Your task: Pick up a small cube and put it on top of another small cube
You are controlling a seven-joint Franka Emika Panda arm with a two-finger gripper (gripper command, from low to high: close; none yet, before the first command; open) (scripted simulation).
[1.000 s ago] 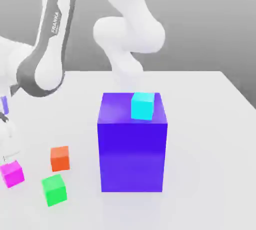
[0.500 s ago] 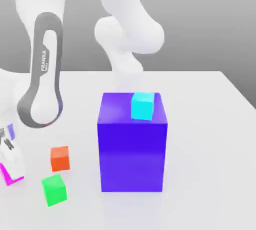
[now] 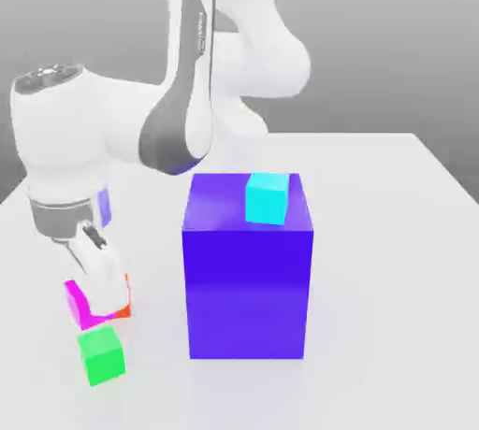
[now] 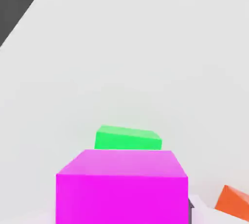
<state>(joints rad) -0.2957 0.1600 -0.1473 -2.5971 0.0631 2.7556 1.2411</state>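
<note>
My gripper point(image 3: 94, 286) is shut on the small magenta-pink cube point(image 3: 79, 302), which I hold low over the white table at the exterior view's left. In the hand view the magenta cube point(image 4: 121, 186) sits right in front of the camera. The orange-red cube point(image 3: 123, 308) rests on the table just beyond it toward the exterior view's right, mostly hidden by the held cube and my fingers. A corner of the orange-red cube point(image 4: 235, 201) shows in the hand view beside the magenta one.
A small green cube point(image 3: 101, 355) lies just in front of the held cube, and the green cube point(image 4: 127, 139) also shows in the hand view. A big blue-purple block point(image 3: 248, 274) stands mid-table with a small cyan cube point(image 3: 267, 198) on top. The white table point(image 3: 393, 260) extends to the right.
The gripper has shut on the magenta cube and carried it rightward, from the far left edge to beside the orange-red cube. The arm swung right with it.
</note>
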